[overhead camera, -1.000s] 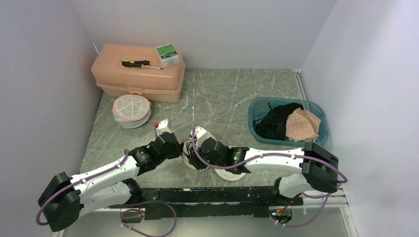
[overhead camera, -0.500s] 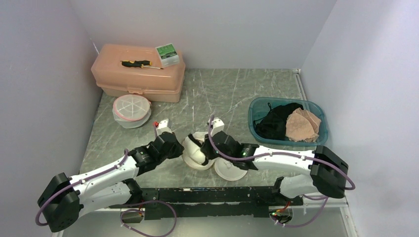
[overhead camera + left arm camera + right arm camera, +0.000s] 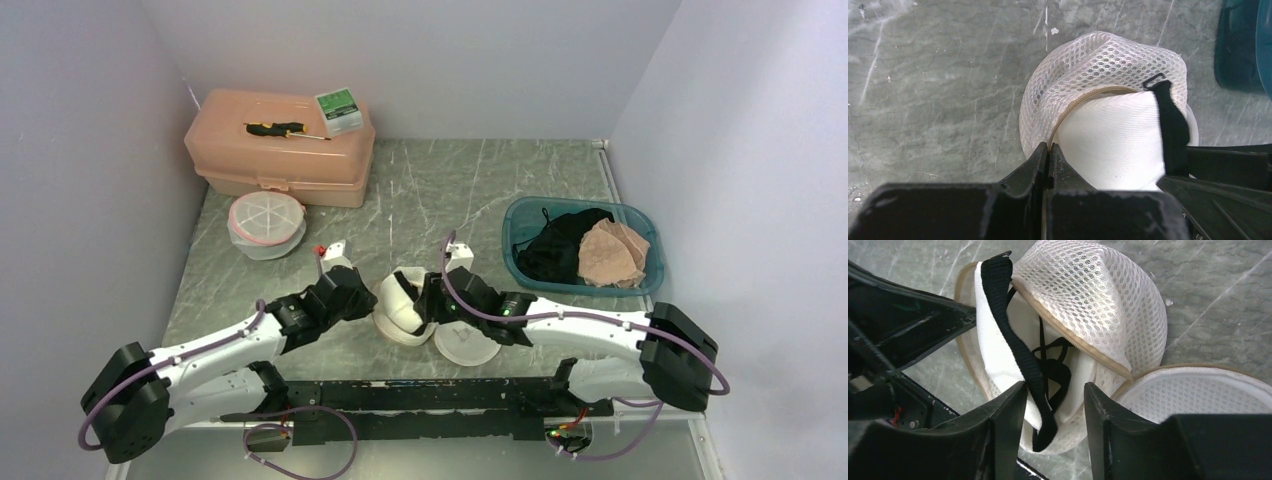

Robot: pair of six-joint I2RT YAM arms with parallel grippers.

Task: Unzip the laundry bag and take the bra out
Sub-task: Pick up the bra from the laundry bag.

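White mesh laundry bag (image 3: 1093, 300) unzipped, gaping, mid-table; white bra (image 3: 1113, 135), black strap, protruding from opening.

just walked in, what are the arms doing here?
Both arms are working on a white mesh laundry bag. It is already unzipped and gaping open. The left gripper is shut on the bag's zipper edge, holding it. The right gripper is open, with its fingers on either side of a strap of the white bra that hangs out of the opening. The bra is not out yet.
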